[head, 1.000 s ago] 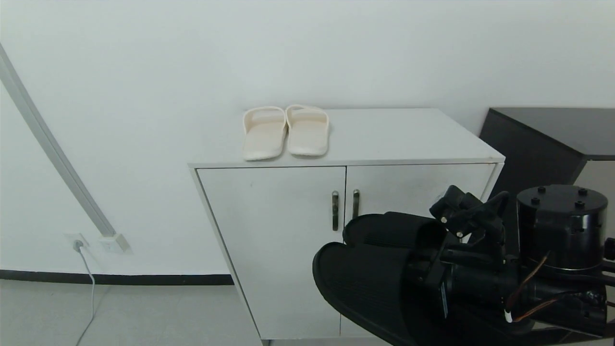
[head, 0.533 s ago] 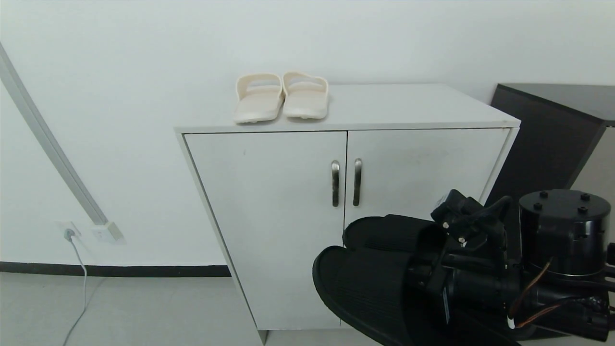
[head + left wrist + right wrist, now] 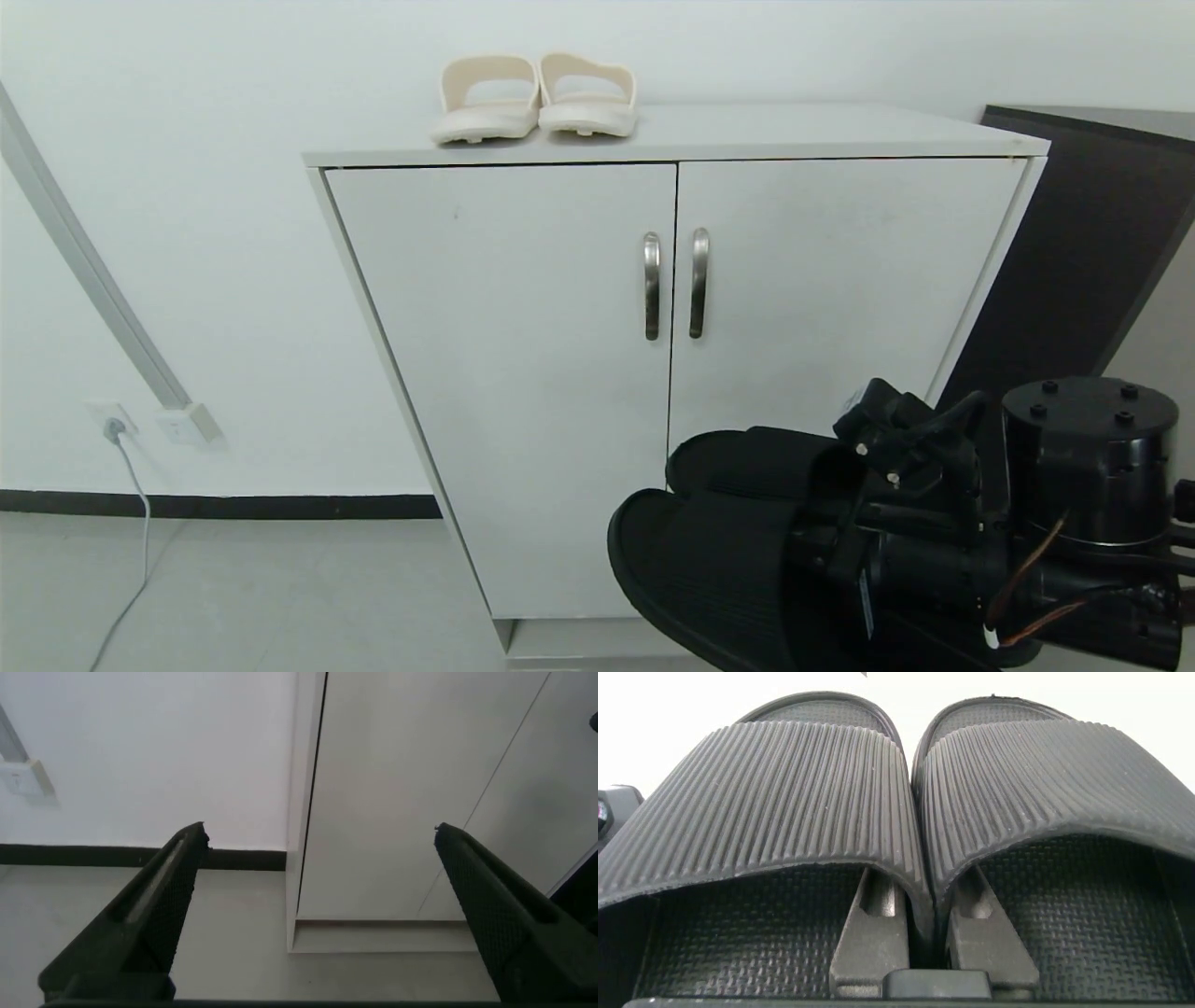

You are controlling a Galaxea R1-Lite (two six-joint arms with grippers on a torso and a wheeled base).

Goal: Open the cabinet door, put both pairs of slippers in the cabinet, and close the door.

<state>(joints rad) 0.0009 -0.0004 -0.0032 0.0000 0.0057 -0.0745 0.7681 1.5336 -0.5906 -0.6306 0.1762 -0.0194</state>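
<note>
We see the white cabinet against the far wall, its 2 doors shut. Just to its right stands a dark unit. Near us on the right, the black slippers hang side by side before the lower part of the right door. The right gripper has 1 of its fingers under each strap, and the 2 pinch the slippers' touching inner walls. The cream slippers sit side by side on the cabinet top, left of centre. The left gripper is spread wide and holds nothing, low by the cabinet's left corner. 2 upright handles flank the door seam. A wall socket sits far left.
</note>
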